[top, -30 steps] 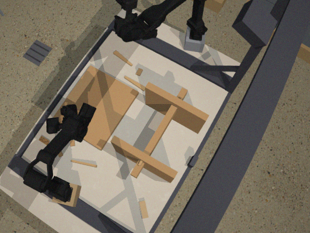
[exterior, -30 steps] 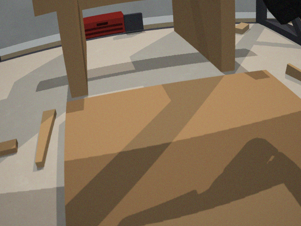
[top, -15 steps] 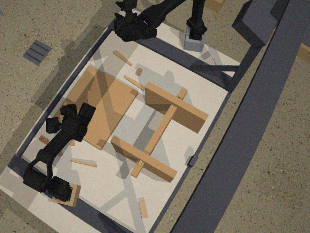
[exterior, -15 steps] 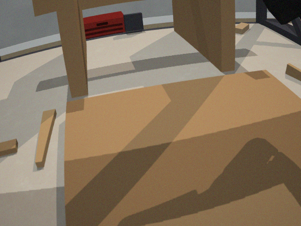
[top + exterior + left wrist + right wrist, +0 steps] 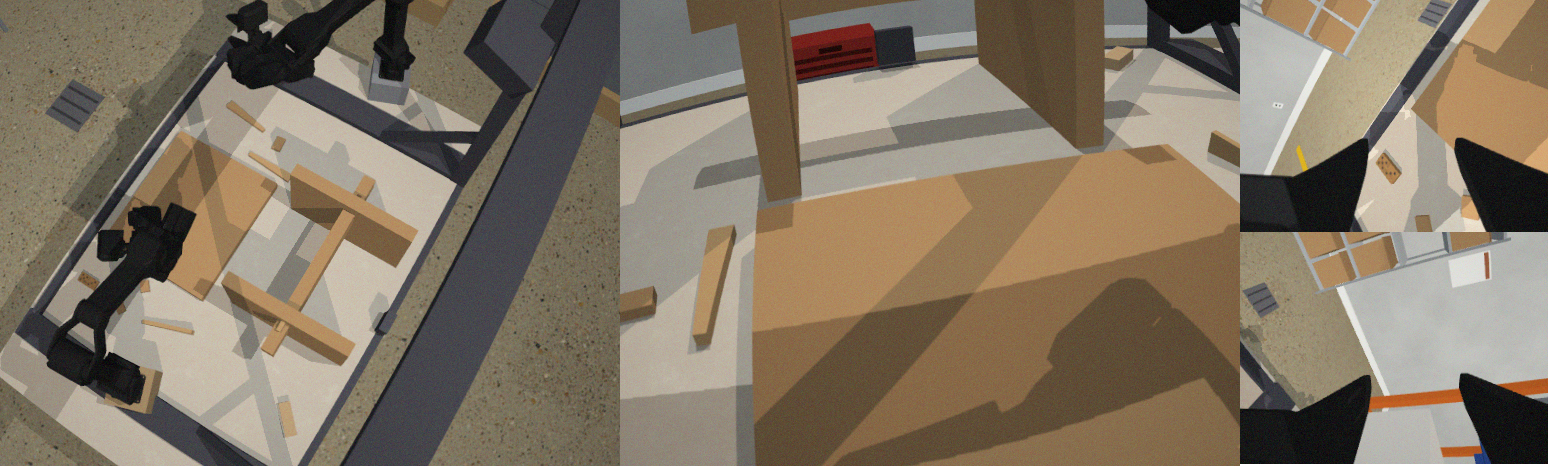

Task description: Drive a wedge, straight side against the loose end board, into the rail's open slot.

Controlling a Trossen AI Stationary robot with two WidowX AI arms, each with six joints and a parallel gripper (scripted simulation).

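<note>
A wooden rail (image 5: 320, 260) joins two upright end boards. The near end board (image 5: 300, 320) (image 5: 770, 110) has a small wedge (image 5: 278, 326) beside the rail's stub. At the far end board (image 5: 373, 220) (image 5: 1046, 65) the rail's stub (image 5: 364, 186) sticks through with no wedge showing. Loose wedges lie at the back (image 5: 245, 116), beside the far board (image 5: 269, 165) (image 5: 1223, 147) and at the front left (image 5: 167, 326) (image 5: 712, 283). My left gripper (image 5: 122, 233) (image 5: 1411, 144) is open and empty over the table's left edge. My right gripper (image 5: 246, 22) (image 5: 1415, 381) is open and empty past the table's back corner.
A large flat wooden panel (image 5: 215, 200) (image 5: 970, 280) (image 5: 1490, 100) lies left of the frame. A perforated block (image 5: 88, 280) (image 5: 1388, 168) lies below the left gripper. A small block (image 5: 278, 143) and another wedge (image 5: 287, 418) lie loose. A dark rim (image 5: 150, 145) borders the table.
</note>
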